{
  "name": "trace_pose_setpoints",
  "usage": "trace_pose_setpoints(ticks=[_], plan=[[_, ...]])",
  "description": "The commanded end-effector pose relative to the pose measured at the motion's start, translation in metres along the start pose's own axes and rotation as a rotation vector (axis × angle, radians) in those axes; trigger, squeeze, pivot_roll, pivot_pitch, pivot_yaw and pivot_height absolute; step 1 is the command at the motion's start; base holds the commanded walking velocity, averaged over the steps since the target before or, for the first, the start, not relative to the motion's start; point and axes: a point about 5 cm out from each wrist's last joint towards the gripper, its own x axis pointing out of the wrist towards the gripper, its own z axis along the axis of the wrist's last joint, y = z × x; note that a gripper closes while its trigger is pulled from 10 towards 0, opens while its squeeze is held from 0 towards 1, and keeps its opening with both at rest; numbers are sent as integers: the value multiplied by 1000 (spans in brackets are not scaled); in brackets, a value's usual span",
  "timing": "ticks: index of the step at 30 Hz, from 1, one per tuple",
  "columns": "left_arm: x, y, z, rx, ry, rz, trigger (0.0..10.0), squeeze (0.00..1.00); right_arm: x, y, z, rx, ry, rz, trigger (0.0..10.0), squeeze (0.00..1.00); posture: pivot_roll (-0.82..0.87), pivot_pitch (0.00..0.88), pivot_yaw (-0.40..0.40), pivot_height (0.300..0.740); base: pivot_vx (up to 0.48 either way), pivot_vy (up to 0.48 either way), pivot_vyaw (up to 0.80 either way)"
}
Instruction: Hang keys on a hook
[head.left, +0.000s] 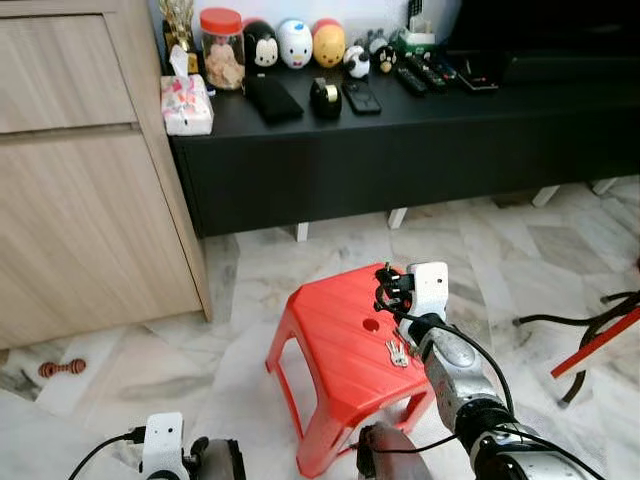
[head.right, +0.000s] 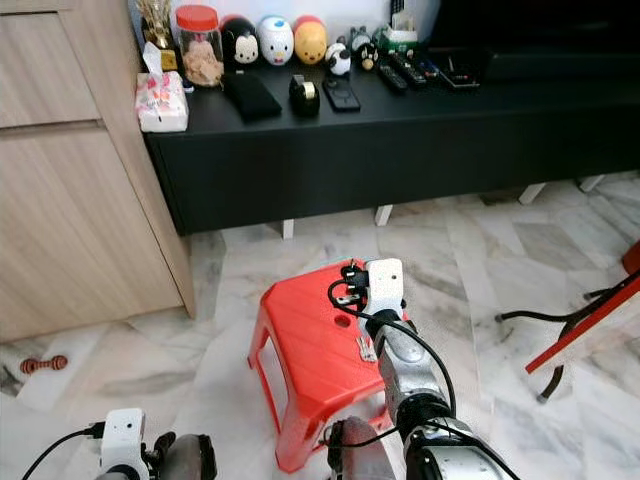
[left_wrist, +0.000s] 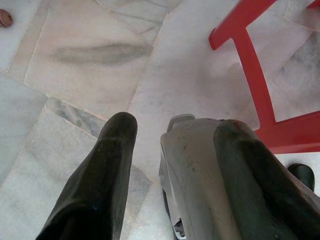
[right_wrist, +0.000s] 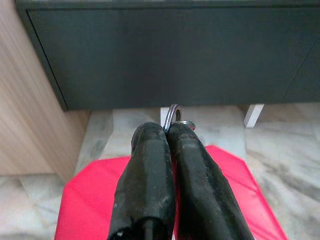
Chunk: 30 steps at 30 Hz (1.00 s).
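Marble floor w/ a red plastic stool (head.left: 340, 340) in front of a black TV console (head.left: 420, 140): the right gripper (right_wrist: 169, 131) hovers over the stool, fingers pinched tight on the key ring (right_wrist: 172, 114), keys (head.left: 397, 353) dangling just above the seat. Pickup looks done; hanging is left, and I can't spot a hook. Glass jar (head.left: 222, 48) on the console holds snacks, tissue box (head.left: 186, 100) beside it; left gripper (left_wrist: 170, 150) idle near the floor, fingers apart.

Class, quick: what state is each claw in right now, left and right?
Left claw: open, holding nothing, hanging low over the marble floor.
Right claw: shut on the key ring, keys dangling above the red stool.
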Motion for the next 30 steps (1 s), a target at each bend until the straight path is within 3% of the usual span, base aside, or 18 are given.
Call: trace_pose_setpoints(ticks=[1, 6, 10, 24, 30], plan=[[-8, -23, -30, 13, 131, -87, 10000, 0, -3, -9, 5, -7, -36, -42, 10000, 0, 69, 0, -135, 611, 0, 0, 0], [-8, -24, -31, 27, 143, -97, 10000, 0, -6, -17, 5, -9, -46, -82, 10000, 0, 61, 0, -120, 611, 0, 0, 0], [-9, -24, -34, 28, 157, -109, 10000, 0, -7, -22, 2, 55, -35, -133, 10000, 0, 52, 0, -102, 611, 0, 0, 0], [-10, -18, -37, 45, 180, -108, 10000, 0, -9, -23, -4, 79, -19, -173, 10000, 0, 66, 0, -91, 611, -309, 0, 0], [-9, -15, -35, 43, 180, -103, 10000, 0, -9, -26, -1, 84, -21, -186, 10000, 0, 65, 0, -89, 641, -364, 0, 0]])
